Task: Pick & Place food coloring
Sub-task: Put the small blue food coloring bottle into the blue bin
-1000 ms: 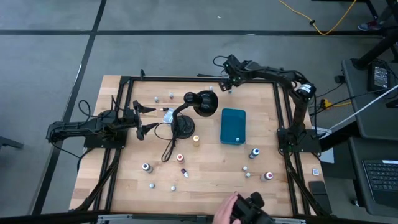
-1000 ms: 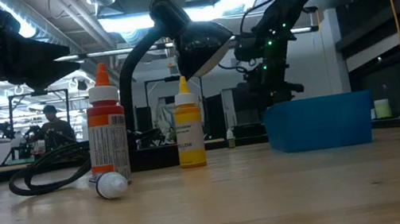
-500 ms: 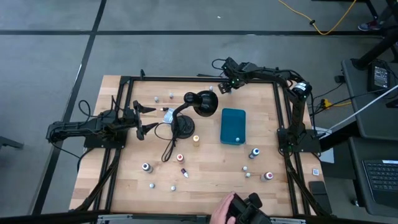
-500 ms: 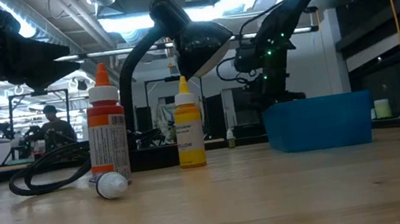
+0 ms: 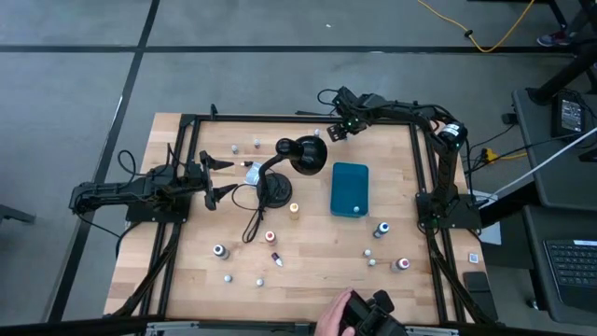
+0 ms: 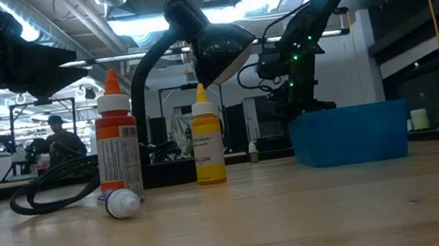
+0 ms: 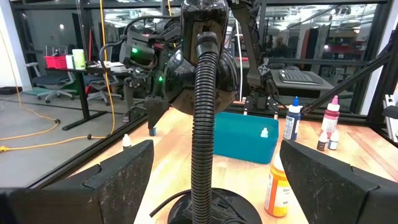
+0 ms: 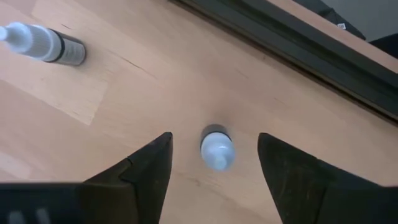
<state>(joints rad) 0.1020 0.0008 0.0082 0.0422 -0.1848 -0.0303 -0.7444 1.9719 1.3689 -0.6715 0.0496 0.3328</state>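
Note:
The food coloring is several tiny dropper bottles scattered over the wooden table. One with a pale blue cap point(image 8: 217, 149) stands upright on its base near the table's far edge. My right gripper point(image 8: 214, 142) point(image 5: 337, 129) points steeply down over it, open, with one finger on either side and a gap to each. Another bottle point(image 8: 43, 42) stands upright close by. More bottles stand on the near half, among them an orange one point(image 6: 116, 135) and a yellow one point(image 6: 206, 136). My left gripper point(image 5: 222, 178) waits open at the table's left, level, facing the lamp.
A black desk lamp point(image 5: 294, 159) with its coiled cord stands mid-table, and a teal box point(image 5: 350, 189) sits to its right. The black frame rail point(image 8: 292, 43) runs along the far edge just beyond the bottle. A person's hand with a dark device point(image 5: 359, 315) shows at the near edge.
My right gripper has sunk a little toward the table by the far edge and has then kept still. Nothing else has moved except the person's hand with the dark device.

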